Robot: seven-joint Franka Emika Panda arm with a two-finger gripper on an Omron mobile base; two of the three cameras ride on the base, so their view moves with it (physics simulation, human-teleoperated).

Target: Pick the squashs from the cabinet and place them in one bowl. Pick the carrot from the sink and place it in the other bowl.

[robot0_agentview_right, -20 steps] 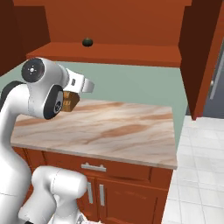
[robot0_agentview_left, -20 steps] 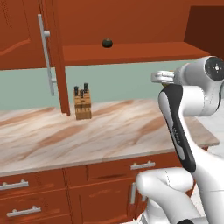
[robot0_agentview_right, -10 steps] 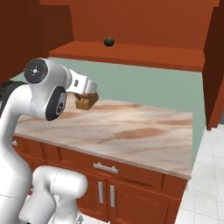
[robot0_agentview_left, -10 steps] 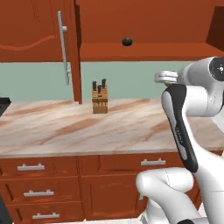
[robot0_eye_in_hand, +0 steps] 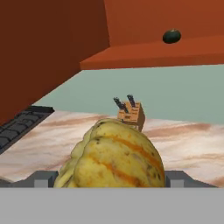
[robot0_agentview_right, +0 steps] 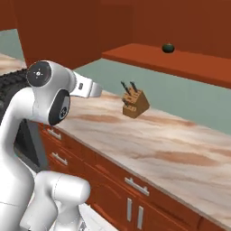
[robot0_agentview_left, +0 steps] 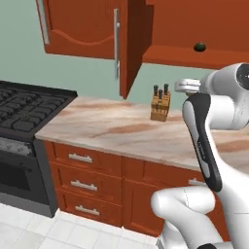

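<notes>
— So, what have you got in that pincer (robot0_eye_in_hand: 111, 178) of yours?

— A yellow squash (robot0_eye_in_hand: 114, 154), ribbed, with orange stripes. My two fingertips (robot0_eye_in_hand: 43, 178) sit at its nine and three o'clock flanks, jaws spread wide and clamped around it, and it hangs in the air above the counter (robot0_eye_in_hand: 188, 144).

— How does it feel to carry, would you guess?

— Stiff and hard-skinned, I'd judge, so it won't squash under pressure. But it's bulky for these fingers and probably fairly heavy. The rind looks smooth, so the ribs are my friends: pads settled into the grooves at the widest girth should stop it rolling out.

— And the other one?

— A dark green squash (robot0_eye_in_hand: 171, 36) sits on the cabinet (robot0_eye_in_hand: 183, 51) shelf, up at one o'clock from my hand, well above the knife block (robot0_eye_in_hand: 131, 114). It looks smaller and rounder, likely lighter, though apt to roll. I'd take it across the middle, from the side, clear of the stem nub.

— Anything risky right now?

— A sharp swing could let this big one slip. Slow and level, I think, until it's over the bowl.
</notes>
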